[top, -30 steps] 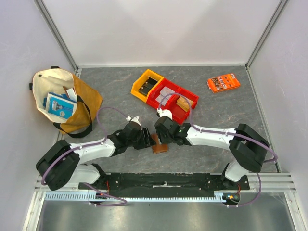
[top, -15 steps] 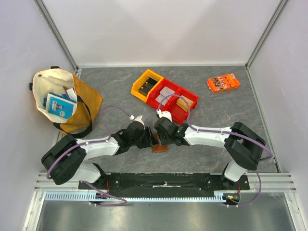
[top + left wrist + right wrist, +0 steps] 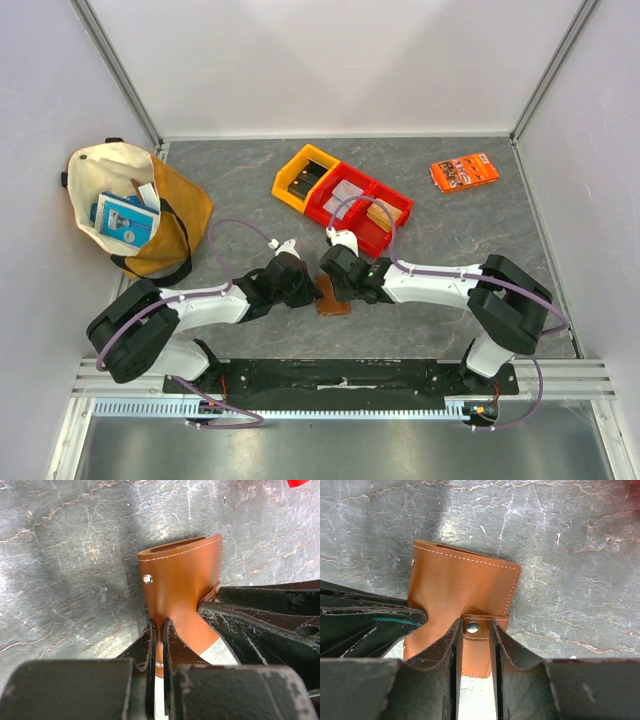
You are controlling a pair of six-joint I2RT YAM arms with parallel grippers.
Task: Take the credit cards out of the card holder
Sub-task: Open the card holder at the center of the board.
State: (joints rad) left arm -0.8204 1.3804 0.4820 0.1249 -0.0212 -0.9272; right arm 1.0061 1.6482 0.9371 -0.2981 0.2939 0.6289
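Note:
The card holder point(image 3: 333, 298) is a small brown leather wallet lying on the grey table between my two arms. My left gripper point(image 3: 312, 291) is shut on a thin leather flap of the card holder point(image 3: 182, 575), which bends up at my left gripper point(image 3: 159, 626). My right gripper point(image 3: 337, 287) reaches in from the right. In the right wrist view the card holder point(image 3: 465, 590) lies folded, and my right gripper point(image 3: 475, 622) has its jaws a narrow way apart, one each side of the snap tab point(image 3: 473, 626). The credit cards are hidden.
A yellow bin point(image 3: 305, 178) and red bins point(image 3: 362, 207) stand behind the card holder. An orange printed packet point(image 3: 465, 172) lies at the back right. A cream and mustard tote bag point(image 3: 135, 205) with a blue item inside sits at the left.
My left gripper slid right onto the card holder and its jaws shut. The right jaws have narrowed around the snap tab. The card holder shifted slightly away from me.

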